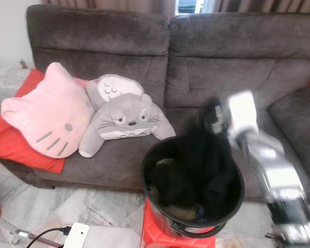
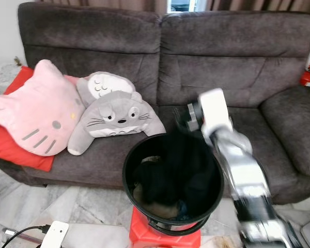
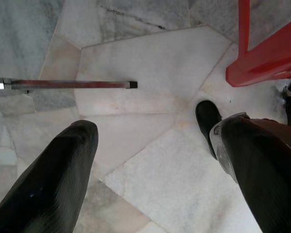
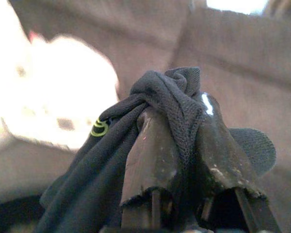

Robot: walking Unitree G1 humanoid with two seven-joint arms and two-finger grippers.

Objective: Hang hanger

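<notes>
Ahead of me I see a dark grey-brown sofa (image 1: 160,57) with two back cushions. Behind it hang brown curtains (image 1: 119,6), with a bright strip of window (image 1: 190,5) showing between them. I note a pale wall (image 1: 5,31) at far left. A small side table (image 1: 8,77) with a patterned top stands beside the sofa's arm. The floor (image 3: 150,160) is pale marble tile with grey veining. Daylight is soft and even.
</notes>
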